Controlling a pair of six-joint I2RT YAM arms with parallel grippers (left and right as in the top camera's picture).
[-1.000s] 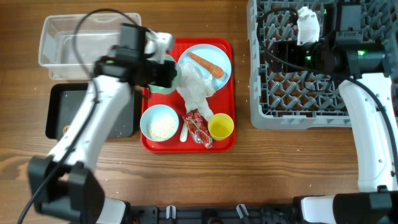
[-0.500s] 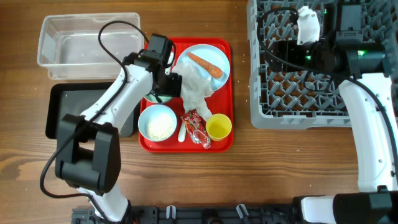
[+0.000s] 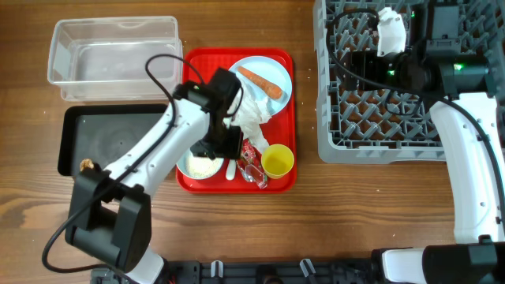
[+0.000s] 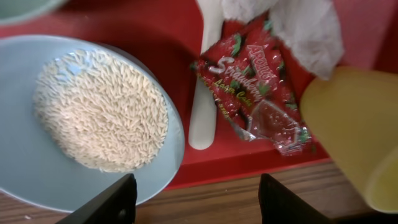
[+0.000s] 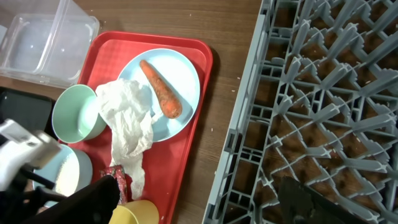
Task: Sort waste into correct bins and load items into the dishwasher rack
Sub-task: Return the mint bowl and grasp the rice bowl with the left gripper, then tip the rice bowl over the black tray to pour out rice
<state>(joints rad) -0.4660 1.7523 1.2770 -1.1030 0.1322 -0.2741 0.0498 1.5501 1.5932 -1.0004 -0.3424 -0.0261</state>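
Observation:
My left gripper (image 4: 196, 205) hangs open and empty over the front of the red tray (image 3: 288, 118), between a teal bowl (image 4: 37, 168) of white rice (image 4: 102, 109) and the red snack wrapper (image 4: 252, 93). The white spoon (image 4: 205, 99) lies between them, and the yellow cup (image 4: 354, 130) stands to the right. Behind, the crumpled napkin (image 3: 251, 110) spills off the pale blue plate (image 3: 272, 67), which holds the carrot (image 3: 262, 81). A second, empty teal bowl (image 5: 74, 112) stands left of the napkin. My right gripper (image 5: 202, 202) is open above the left edge of the grey dishwasher rack (image 3: 394, 118).
The clear tub (image 3: 114, 49) stands at the back left. In front of it is the black tray (image 3: 110, 138), with a small brown scrap (image 3: 85, 165) in its front left corner. My left arm crosses over the black tray's right side.
My left gripper has swung from the empty teal bowl at the tray's back left to the front of the tray, over the rice bowl and wrapper. The right arm has not moved.

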